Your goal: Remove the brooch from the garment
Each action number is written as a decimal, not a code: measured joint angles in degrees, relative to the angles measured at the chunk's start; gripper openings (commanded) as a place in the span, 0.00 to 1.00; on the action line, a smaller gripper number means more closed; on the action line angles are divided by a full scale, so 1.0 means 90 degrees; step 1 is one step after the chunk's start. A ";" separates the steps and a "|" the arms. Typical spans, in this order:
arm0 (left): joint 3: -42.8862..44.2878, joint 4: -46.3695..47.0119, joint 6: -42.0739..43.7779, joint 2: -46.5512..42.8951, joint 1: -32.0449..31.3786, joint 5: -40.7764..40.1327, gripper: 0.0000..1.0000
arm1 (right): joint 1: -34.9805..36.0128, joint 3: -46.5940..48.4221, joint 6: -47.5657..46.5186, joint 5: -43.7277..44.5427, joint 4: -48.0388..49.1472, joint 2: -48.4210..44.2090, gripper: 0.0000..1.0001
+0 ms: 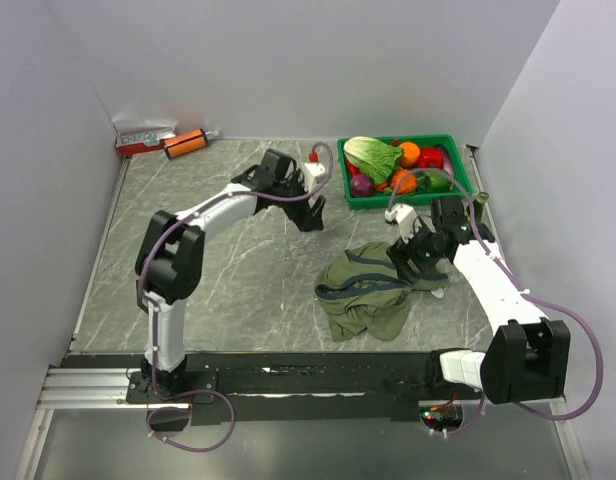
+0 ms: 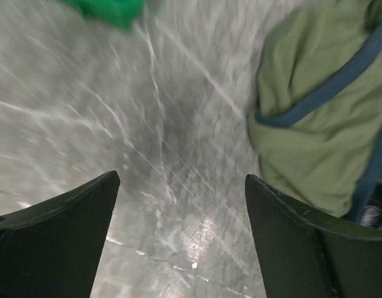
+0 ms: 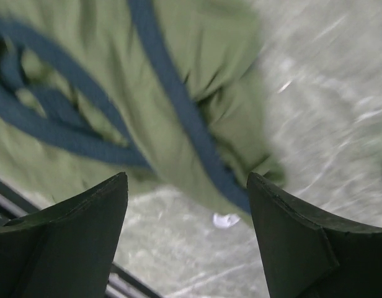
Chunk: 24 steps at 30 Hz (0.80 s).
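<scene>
- Two hands show. The left hand hangs spread over bare tabletop, pinching nothing.
- The right hand is spread too, hovering over the cloth with nothing between its fingers.
- One garment lies crumpled right of centre, its olive folds crossed by navy trim.
- One brooch, small and whitish, sits at the garment's lower edge against the tabletop. Whether it is still pinned, we cannot tell.
- One green basket of vegetables stands behind the garment.
- One red box and one orange cylinder lie in the far left corner.
</scene>
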 measured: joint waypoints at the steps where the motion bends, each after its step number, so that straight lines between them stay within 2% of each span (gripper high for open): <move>1: -0.0078 0.0029 -0.0007 0.0104 -0.0010 0.0010 0.84 | -0.0046 -0.0126 -0.0136 0.0012 -0.0051 0.0000 0.84; 4: -0.0066 0.0202 -0.0245 0.0549 0.0017 0.0168 0.78 | -0.0231 -0.0328 -0.0522 0.0083 -0.0126 0.0000 0.84; 9: 0.0233 0.0617 -0.1022 0.1073 -0.0010 0.0357 0.79 | -0.0379 -0.0556 -0.0933 0.0282 -0.0017 0.0012 0.80; 16: 0.0270 0.0935 -0.1644 0.1411 -0.0554 0.0731 0.75 | -0.0607 -0.0716 -0.1243 0.0551 0.0206 0.0374 0.71; 20: 0.0270 0.0967 -0.1817 0.1654 -0.0775 0.0857 0.69 | -0.0695 -0.0736 -0.1282 0.0675 0.0415 0.0627 0.67; 21: 0.0270 0.0979 -0.1865 0.1702 -0.0787 0.0894 0.66 | -0.0702 -0.0741 -0.1287 0.0687 0.0452 0.0648 0.62; 24: 0.0270 0.1042 -0.1911 0.1744 -0.0755 0.1003 0.52 | -0.0707 -0.0741 -0.1304 0.0687 0.0527 0.0743 0.54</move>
